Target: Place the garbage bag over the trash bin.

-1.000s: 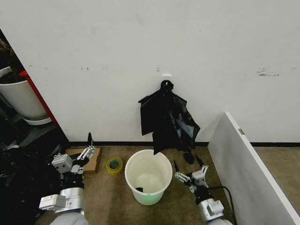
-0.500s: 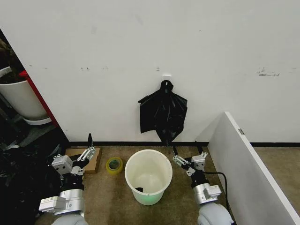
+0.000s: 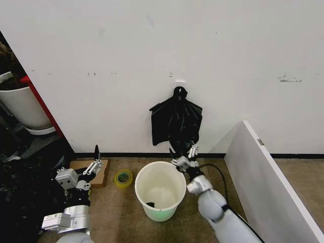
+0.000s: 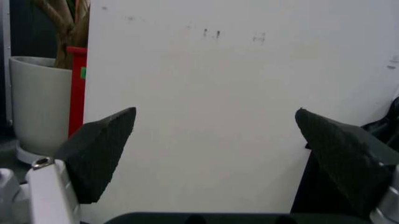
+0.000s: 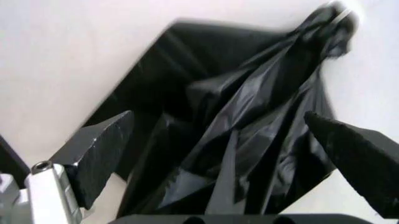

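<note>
here, in the head view, the trash bin (image 3: pixel 160 190) is seen standing upright on the brown floor (image 3: pixel 116 212) just before the white wall (image 3: pixel 152 61); a small dark scrap lies on its bottom; the garbage bag (image 3: pixel 176 125) hangs on the wall above and behind the bin, gathered into a knot at a small hook (image 3: pixel 179 81); the right claw (image 3: pixel 183 156) is raised just over the bin's far rim, at the bag's lower edge, with its fingers spread wide and nothing gripped; whether the fingertips touch the plastic cannot be told; the left claw (image 3: pixel 96 158) is held high to the left of the bin, well apart from it, spread wide and empty; a roll of yellow tape (image 3: pixel 123 177) lies on the floor between that claw and the bin; a white planter pot (image 3: pixel 23 106) stands at the far left, and a white panel (image 3: pixel 268 182) leans at the right; in the left wrist view, the left claw (image 4: pixel 215 140) is shown wide open before the bare wall (image 4: pixel 206 93), with the planter pot (image 4: pixel 37 102) to one side; in the right wrist view, the right claw (image 5: pixel 221 144) is shown wide open, the crinkled black bag (image 5: pixel 243 121) close in front of it and between its two dark pads (image 5: pixel 103 151).
</note>
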